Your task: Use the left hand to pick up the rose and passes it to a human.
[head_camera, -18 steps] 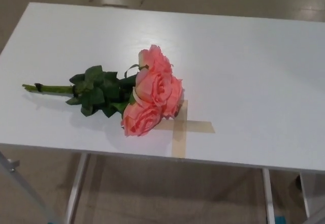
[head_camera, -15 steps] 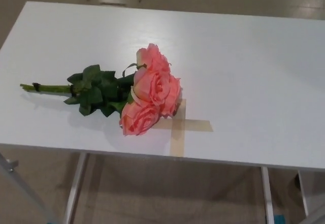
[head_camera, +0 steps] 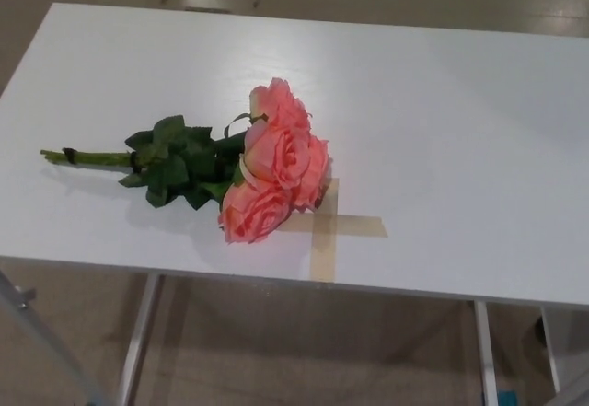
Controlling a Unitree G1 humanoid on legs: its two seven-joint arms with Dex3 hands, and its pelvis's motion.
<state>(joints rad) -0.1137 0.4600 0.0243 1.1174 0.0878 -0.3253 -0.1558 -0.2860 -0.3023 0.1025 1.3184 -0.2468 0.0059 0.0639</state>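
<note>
A bunch of pink roses (head_camera: 276, 162) lies flat on the white table (head_camera: 442, 130), blooms toward the middle and near the front edge. Dark green leaves (head_camera: 175, 162) sit left of the blooms. The thin green stem (head_camera: 87, 158) points left toward the table's left side. The blooms partly cover a cross of tan tape (head_camera: 336, 228). Neither of my hands shows in the head view, and no person shows.
The table's front edge runs across the lower part of the picture, with its white legs (head_camera: 138, 342) and the brown floor (head_camera: 313, 351) below. A metal bar (head_camera: 37, 332) slants at the lower left.
The whole picture has shifted very slightly, so the camera moved. The roses lie in the same spot on the table.
</note>
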